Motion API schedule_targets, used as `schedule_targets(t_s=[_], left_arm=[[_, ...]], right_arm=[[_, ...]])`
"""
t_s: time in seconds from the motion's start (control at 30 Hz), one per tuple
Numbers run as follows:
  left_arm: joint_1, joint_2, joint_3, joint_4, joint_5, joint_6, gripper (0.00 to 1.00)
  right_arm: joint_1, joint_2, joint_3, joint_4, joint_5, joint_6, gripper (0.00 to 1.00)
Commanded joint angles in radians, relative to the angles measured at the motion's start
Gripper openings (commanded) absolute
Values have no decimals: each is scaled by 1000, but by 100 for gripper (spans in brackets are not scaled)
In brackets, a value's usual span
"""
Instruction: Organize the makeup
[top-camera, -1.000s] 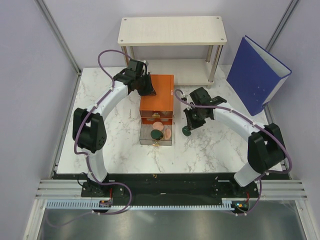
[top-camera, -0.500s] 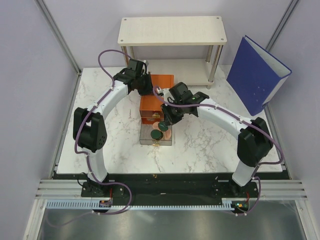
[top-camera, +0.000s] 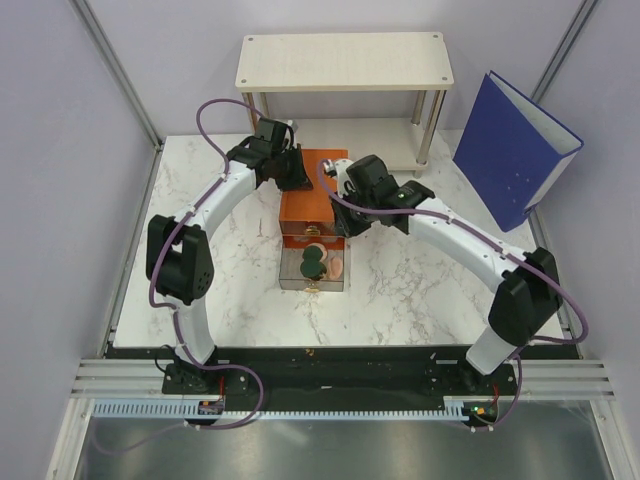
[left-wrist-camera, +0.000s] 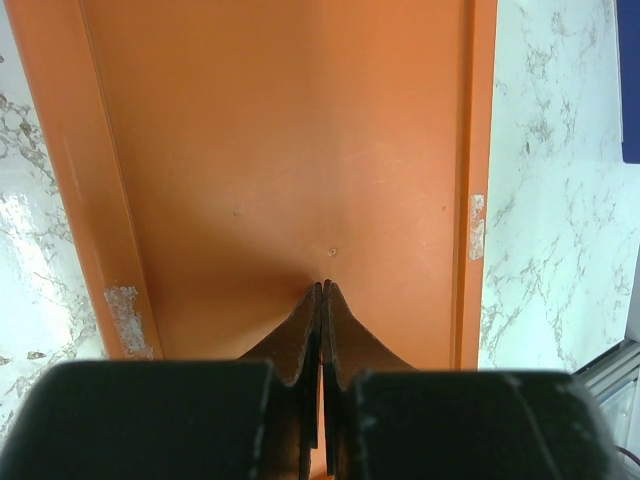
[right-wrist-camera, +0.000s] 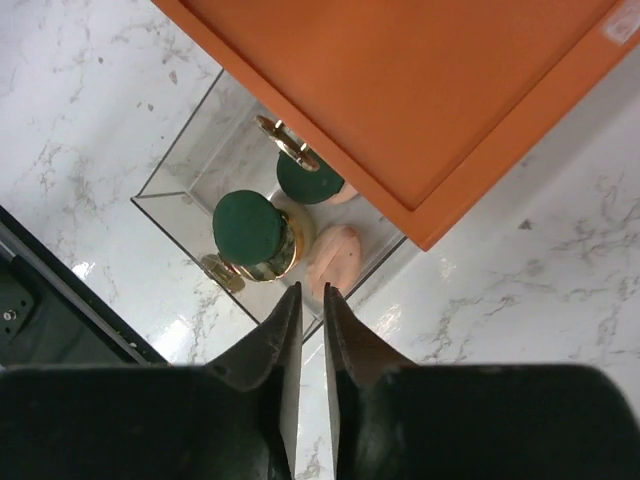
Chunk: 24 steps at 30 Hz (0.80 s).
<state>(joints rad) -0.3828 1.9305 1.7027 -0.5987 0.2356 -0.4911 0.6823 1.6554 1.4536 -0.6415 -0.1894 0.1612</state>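
Observation:
The orange box (top-camera: 315, 200) of drawers stands mid-table with its clear bottom drawer (top-camera: 290, 280) pulled out toward me. In that drawer lie a dark green disc (right-wrist-camera: 250, 225) on a gold-rimmed piece, a second green disc (right-wrist-camera: 308, 180) half under the box (right-wrist-camera: 420, 80), and a peach-pink disc (right-wrist-camera: 335, 258). My right gripper (right-wrist-camera: 312, 290) hovers above the drawer's right corner, its jaws slightly apart with nothing between them; it shows beside the box (top-camera: 343, 225) from above. My left gripper (left-wrist-camera: 322, 285) is shut, its tips resting on the box's orange top (left-wrist-camera: 280, 150).
A pale wooden shelf (top-camera: 345, 60) stands behind the box. A big blue binder (top-camera: 515, 145) leans at the back right. The drawer's gold handle (right-wrist-camera: 220, 272) points toward the table's near edge. White marble tabletop (top-camera: 420, 290) lies right of the drawer.
My right gripper carried a dark green disc from the table right of the box to over the drawer, opened and let it go. The left arm has not moved.

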Motion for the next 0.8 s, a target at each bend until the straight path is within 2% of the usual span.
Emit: schedule_targets(t_s=[0.0,0.07,0.27,0.47,0.6,0.77], left_arm=[[1,39,-58,-158,-71,72,2],[1,35,-61,-158,-73,77,2],[1,-2,-64,-154,-105,83,2],[1,-175,-118,-98,-169,111,2],[-17,-310,-176,-76,-162,157,2],[-103,-497,-357,-56,-182,209,2]], right_arm=[[-15,-45,66,87,106,20,11],[-35,-20,96,111,123,32,0],[-87,210,334,128,61,34,0],[-102,437,517,106,15,41,0],[-109,471,522,100,13,50,0],[-119,484,496,100,2,54,0]])
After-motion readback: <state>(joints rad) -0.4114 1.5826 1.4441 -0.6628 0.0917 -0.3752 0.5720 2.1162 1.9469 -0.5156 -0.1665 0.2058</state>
